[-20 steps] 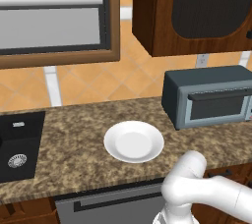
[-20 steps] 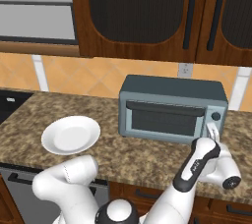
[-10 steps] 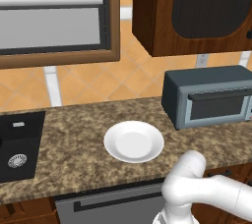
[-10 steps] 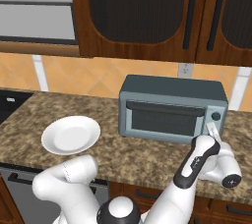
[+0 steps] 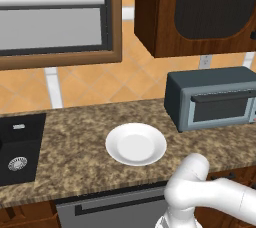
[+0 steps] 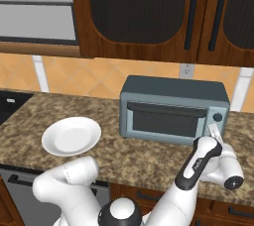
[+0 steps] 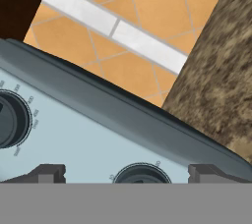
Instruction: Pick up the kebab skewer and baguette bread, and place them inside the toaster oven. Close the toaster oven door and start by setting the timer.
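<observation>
The toaster oven (image 6: 173,93) stands on the counter with its door (image 6: 166,121) shut; it also sits at the right (image 5: 210,84) in the left base view. My gripper (image 6: 213,132) is at the oven's right control panel (image 7: 88,134). It is open, and its fingertips (image 7: 49,173) straddle a round dial (image 7: 141,174) without touching it. A second dial (image 7: 10,120) lies further along the panel. The kebab skewer and the baguette bread are out of view.
A white plate (image 5: 136,144) lies bare on the speckled counter (image 5: 75,142) left of the oven. A black sink (image 5: 17,147) is at the far left. Dark wooden wall cabinets (image 6: 149,12) hang above the oven.
</observation>
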